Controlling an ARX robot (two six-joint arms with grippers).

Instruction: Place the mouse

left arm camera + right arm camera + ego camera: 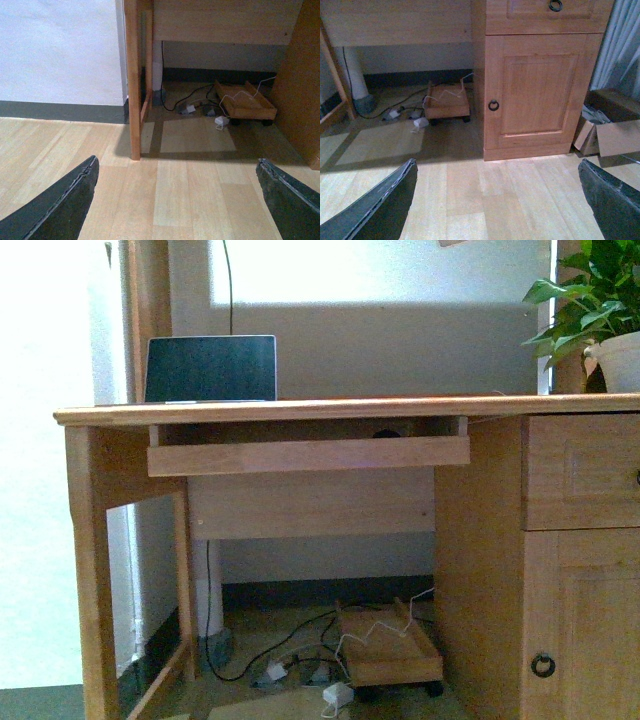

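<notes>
Pale wood forms the desk (300, 410), with a laptop (210, 368) standing open near its left edge and a plant (585, 300) at its right edge. Under the top hangs a tray (308, 455). The mouse (385, 433) seems to be the small dark hump just over the tray's front board, toward its right end, though little of it shows. The left pincer (177, 200) and right pincer (497, 200) are each spread wide above the floor (50, 145), with nothing between the fingers.
</notes>
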